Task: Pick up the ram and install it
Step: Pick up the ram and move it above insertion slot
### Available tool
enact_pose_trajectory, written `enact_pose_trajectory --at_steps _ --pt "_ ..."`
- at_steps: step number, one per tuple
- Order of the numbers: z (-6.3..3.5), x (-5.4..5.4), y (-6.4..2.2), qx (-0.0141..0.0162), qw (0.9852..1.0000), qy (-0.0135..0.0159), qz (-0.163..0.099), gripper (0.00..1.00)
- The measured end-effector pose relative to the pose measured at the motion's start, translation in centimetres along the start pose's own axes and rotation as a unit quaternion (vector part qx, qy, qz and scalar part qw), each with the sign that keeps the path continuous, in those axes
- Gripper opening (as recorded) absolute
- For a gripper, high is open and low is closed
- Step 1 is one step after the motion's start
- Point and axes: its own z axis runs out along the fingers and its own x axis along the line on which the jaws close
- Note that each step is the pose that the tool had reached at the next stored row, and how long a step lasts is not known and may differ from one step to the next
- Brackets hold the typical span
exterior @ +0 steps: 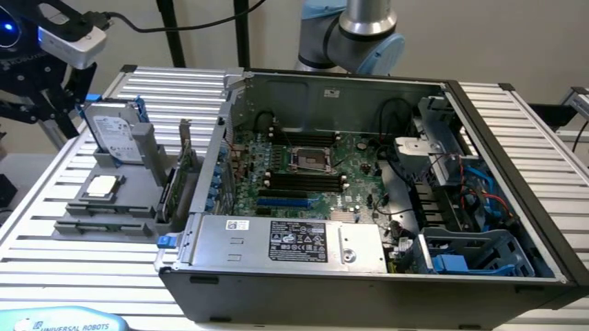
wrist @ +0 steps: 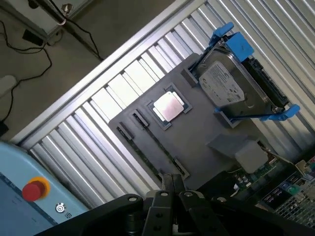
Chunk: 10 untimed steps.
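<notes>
Wrist view: the gripper is seen with its fingers pressed together and nothing held between them, hanging above the near edge of the gray holder. The ram is seated on edge in a long slot of that holder, just beside the CPU and apart from the fingers. A hard drive in a blue caddy is propped on the same holder. In the exterior view, the holder is set on the slatted table at the exterior view's left of the open case, where black motherboard slots are exposed.
</notes>
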Motion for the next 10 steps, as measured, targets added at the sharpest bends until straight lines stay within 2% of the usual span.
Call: enact_pose_trajectory --at_steps 5,10 --pt "0.02 0.0 0.0 -0.0005 0.999 0.0022 -0.045 0.11" --pt "0.05 0.0 -0.01 -0.001 0.9958 0.0044 -0.091 0.11"
